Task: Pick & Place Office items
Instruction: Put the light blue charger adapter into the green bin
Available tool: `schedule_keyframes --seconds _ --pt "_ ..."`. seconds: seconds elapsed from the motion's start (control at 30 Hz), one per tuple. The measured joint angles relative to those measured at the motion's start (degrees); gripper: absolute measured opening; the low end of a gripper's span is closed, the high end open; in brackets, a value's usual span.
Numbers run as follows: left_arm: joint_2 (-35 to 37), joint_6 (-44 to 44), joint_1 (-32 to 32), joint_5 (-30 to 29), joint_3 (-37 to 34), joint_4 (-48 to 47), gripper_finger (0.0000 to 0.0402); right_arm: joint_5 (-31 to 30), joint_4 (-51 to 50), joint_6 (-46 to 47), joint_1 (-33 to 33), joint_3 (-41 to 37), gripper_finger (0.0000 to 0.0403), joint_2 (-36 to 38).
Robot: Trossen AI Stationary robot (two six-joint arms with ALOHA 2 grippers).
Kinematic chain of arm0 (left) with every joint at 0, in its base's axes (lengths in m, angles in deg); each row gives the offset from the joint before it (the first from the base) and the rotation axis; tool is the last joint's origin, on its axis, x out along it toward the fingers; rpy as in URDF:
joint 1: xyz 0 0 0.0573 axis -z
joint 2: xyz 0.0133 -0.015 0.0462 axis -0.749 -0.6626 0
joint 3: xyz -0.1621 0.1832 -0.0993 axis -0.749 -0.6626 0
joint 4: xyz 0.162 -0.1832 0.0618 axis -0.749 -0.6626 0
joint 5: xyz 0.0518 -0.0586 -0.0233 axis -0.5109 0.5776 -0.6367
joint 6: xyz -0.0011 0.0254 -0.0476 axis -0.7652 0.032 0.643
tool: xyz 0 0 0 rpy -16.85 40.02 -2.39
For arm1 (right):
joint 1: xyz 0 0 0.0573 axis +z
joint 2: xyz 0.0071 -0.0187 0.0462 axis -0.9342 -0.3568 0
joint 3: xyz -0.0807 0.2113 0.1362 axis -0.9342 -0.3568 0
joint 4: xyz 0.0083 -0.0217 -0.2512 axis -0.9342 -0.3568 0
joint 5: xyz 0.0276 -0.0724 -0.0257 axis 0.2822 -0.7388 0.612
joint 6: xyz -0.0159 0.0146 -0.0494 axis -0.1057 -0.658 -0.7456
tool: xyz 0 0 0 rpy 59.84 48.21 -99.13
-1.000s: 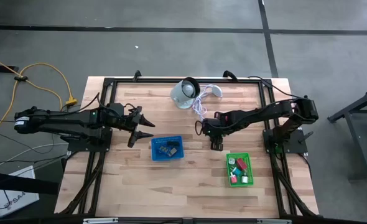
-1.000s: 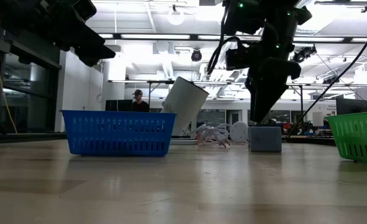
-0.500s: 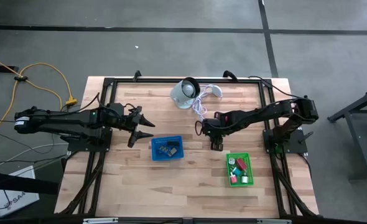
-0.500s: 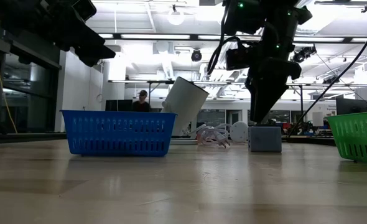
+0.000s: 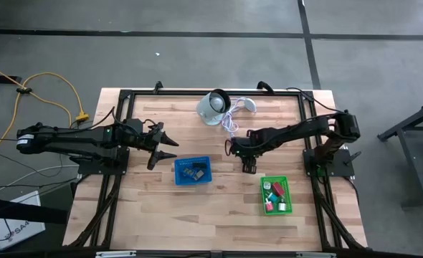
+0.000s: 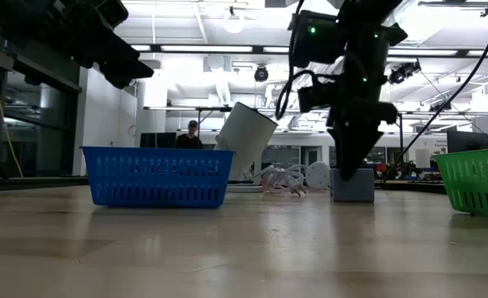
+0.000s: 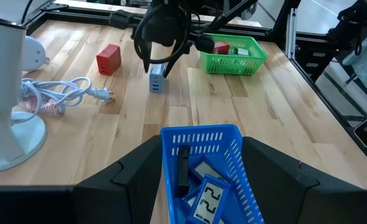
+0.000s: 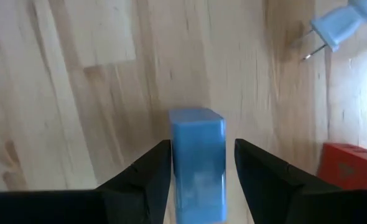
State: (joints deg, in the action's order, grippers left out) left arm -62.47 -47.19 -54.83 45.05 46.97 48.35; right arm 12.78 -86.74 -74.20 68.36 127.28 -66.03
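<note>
Two slim black jointed arms, the left arm [image 5: 82, 137] and the right arm [image 5: 297, 132], each carry black cables along their links, a small green light, and two dark wedge-shaped fingers [image 8: 140, 180] at the tip

high: overhead | low: tabletop level | wrists: close | shared: blue basket [image 5: 192, 170], except in the right wrist view

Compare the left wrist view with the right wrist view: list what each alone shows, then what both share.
Left wrist only: blue basket holding dark rectangles, green basket, white device, coiled cable, and the right arm over the table.
Right wrist only: close look at the right gripper, jaws open either side of the block.
Both: pale blue block, red block, the cable's plug.
</note>
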Motion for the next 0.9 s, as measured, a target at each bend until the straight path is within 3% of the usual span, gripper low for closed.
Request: schedule_keyframes --seconds 0.33,0.67,0.9 --pt "-0.02 0.02 0.02 0.00 0.00 0.01 0.0211 2.05 0.27 0.04 -0.47 0.10 0.0161 -0.67" --pt "-0.02 0.02 0.00 0.01 0.00 0.00 0.0211 2.21 0.17 0.17 -0.43 0.09 0.0115 -0.68" --pt "-0.02 0.02 0.02 0.02 0.00 0.01 0.0211 2.19 0.17 0.22 -0.43 0.09 0.0122 -0.68"
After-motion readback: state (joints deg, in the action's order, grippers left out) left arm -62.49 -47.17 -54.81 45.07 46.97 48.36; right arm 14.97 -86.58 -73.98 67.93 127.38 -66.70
